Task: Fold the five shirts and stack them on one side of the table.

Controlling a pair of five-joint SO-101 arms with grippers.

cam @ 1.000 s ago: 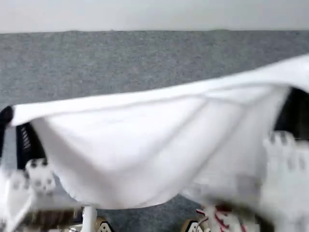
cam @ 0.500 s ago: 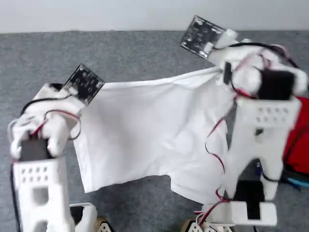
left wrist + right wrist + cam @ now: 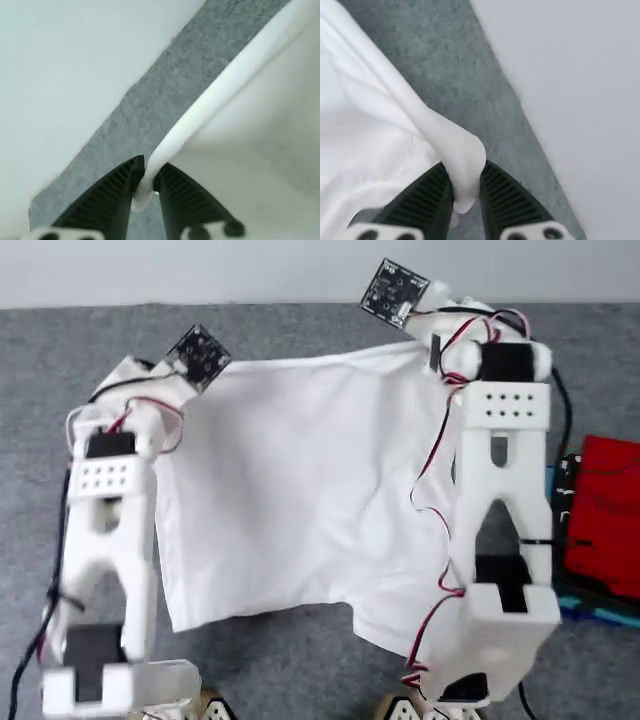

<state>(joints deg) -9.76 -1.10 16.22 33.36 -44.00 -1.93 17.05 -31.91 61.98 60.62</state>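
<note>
A white shirt (image 3: 300, 490) lies partly spread on the grey table (image 3: 300, 325), its far edge held up between the two arms. My left gripper (image 3: 146, 186) is shut on the shirt's folded far edge near its left corner, close to the table's back edge. My right gripper (image 3: 465, 195) is shut on a bunched bit of the same shirt at its far right corner. In the high view the left arm (image 3: 105, 500) stands along the shirt's left side and the right arm (image 3: 500, 470) lies over its right side. A red shirt (image 3: 605, 510) sits at the table's right edge.
A white wall (image 3: 300, 270) borders the table at the back. Something blue (image 3: 590, 612) pokes out under the red shirt. Bare grey table shows at the far left (image 3: 40, 360) and in front of the white shirt (image 3: 290, 660).
A second ago the white shirt hung in the air between the arms. Both arms have since stretched toward the back edge and lowered it, and its near part now lies on the table while its far edge is still held up.
</note>
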